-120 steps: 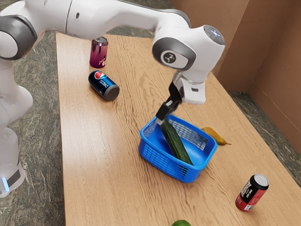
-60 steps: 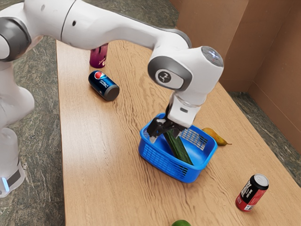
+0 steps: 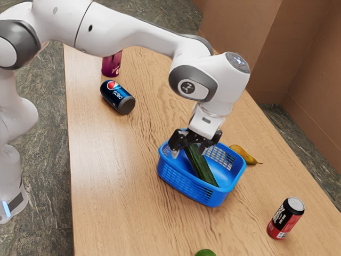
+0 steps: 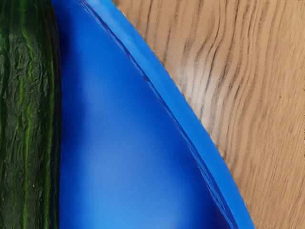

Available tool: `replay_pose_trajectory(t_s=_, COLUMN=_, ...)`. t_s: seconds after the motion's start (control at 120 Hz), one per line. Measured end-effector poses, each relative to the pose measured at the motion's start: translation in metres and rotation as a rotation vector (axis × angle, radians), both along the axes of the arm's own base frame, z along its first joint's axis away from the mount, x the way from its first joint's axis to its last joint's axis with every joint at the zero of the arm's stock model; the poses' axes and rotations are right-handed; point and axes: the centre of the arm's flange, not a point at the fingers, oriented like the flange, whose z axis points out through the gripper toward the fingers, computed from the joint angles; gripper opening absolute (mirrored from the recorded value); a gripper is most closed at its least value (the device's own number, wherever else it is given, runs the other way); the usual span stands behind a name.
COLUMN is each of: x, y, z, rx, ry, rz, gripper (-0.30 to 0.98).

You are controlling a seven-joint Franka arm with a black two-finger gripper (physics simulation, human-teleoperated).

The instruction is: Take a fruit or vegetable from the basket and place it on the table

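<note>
- the wood-topped table (image 3: 133, 165) has light grain and bears the basket, the cans and some loose produce.
- the white arm (image 3: 130, 26) reaches in from the exterior view's left, over the table, and bends down above the basket.
- the blue basket (image 3: 184, 181) sits on the table, with slotted sides; in the wrist view its smooth inside and curved rim show, bare wood beyond the rim.
- the black gripper (image 3: 188, 152) is low at the basket, released, its two fingers spread apart over the far end of the cucumber, one to each side, nothing clasped.
- the dark green cucumber (image 3: 201, 168), the task's thing, is in the basket, lying at a slant, one end under the gripper. the wrist view shows its ridged, streaky skin.
- the blue pepsi can (image 3: 113, 95) lies on its side toward the table's far end.
- the red and black can (image 3: 285, 217) stands upright, well apart from the basket.
- the purple can (image 3: 112, 65) is near the pepsi one, partly hidden by the arm.
- the yellow pear (image 3: 245, 154) lies on the table just beside the basket.
- a green rounded thing (image 3: 205, 253) is cut off by the exterior view's lower edge.
</note>
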Motion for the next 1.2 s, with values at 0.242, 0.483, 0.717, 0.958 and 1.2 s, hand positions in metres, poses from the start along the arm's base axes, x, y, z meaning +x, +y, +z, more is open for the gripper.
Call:
replay_pose_trajectory(t_s=0.242, x=0.01, y=0.01, z=-0.001, rx=-0.01, ry=-0.045, rz=-0.028, gripper=0.69)
replay_pose_trajectory(t_s=0.483, x=0.015, y=0.023, z=-0.025, rx=-0.013, ry=-0.036, rz=-0.032, gripper=0.69)
replay_pose_trajectory(t_s=0.717, x=0.023, y=0.024, z=-0.034, rx=-0.028, ry=-0.04, rz=-0.034, gripper=0.69)
replay_pose_trajectory(t_s=0.958, x=0.03, y=0.027, z=-0.039, rx=-0.029, ry=-0.049, rz=-0.046, gripper=0.69)
replay_pose_trajectory(t_s=1.2, x=0.033, y=0.029, z=-0.039, rx=-0.031, ry=-0.054, rz=-0.061, gripper=0.69)
